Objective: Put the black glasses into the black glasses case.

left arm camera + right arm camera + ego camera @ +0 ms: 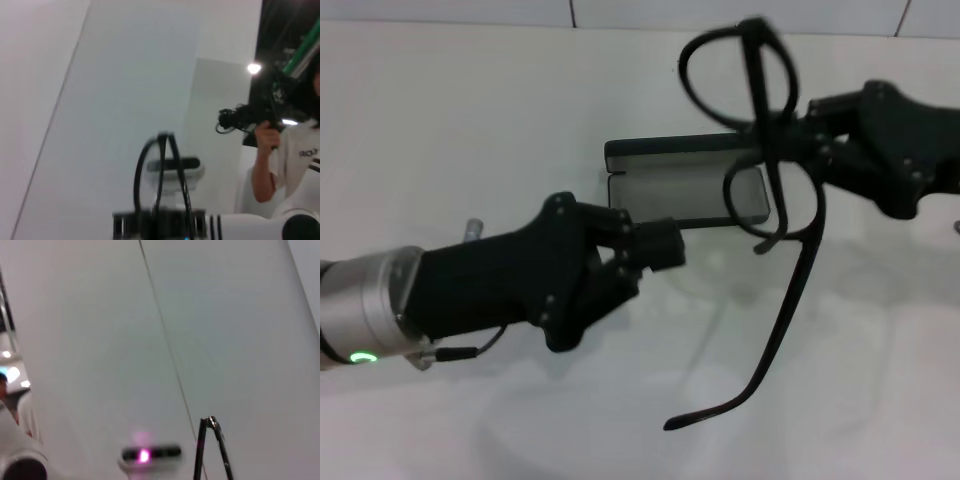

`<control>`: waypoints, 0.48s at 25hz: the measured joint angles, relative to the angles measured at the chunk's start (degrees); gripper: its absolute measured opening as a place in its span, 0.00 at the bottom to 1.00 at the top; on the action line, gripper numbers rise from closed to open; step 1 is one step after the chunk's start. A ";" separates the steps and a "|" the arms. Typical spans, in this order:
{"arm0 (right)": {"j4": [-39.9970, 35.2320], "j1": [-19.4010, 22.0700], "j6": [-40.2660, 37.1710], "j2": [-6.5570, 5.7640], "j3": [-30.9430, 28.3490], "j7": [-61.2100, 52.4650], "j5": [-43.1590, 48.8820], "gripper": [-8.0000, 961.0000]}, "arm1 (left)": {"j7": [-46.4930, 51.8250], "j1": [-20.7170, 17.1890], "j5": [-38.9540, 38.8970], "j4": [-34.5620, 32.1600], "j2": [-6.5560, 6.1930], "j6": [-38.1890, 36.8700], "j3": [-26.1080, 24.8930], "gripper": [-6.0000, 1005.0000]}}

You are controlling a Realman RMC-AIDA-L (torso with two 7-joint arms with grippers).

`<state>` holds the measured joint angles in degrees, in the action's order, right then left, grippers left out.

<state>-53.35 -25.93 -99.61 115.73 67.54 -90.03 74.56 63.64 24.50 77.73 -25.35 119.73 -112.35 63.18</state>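
My right gripper, closed, holds the thin black-framed glasses above the open matte-black rectangular case on the white counter. Lowering them in remains; my left gripper, closed and empty, hovers beside the case.

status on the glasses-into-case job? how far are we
Done: the matte black rectangular glasses case lies open on the white table, grey lining showing. In hand: the right gripper holds the thin black-framed glasses in the air near the case, one temple arm hanging down unfolded. The left gripper sits by the case's near edge, holding nothing. Left: set the glasses in the case.
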 joint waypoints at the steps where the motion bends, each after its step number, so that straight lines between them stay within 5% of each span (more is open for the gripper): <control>1: 0.04 0.21 -0.83 0.01 -0.07 1.06 -1.64 0.08 | -0.26 0.20 0.11 -0.02 -0.02 -0.01 1.00 0.06; 12: 2.60 -0.16 -3.66 0.19 -0.56 9.31 -13.81 0.08 | -2.25 2.80 0.79 -0.18 0.08 -0.11 10.06 0.06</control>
<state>-50.74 -26.09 -103.28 115.92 66.98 -80.72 60.75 61.39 27.30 78.53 -25.53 119.82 -112.45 73.24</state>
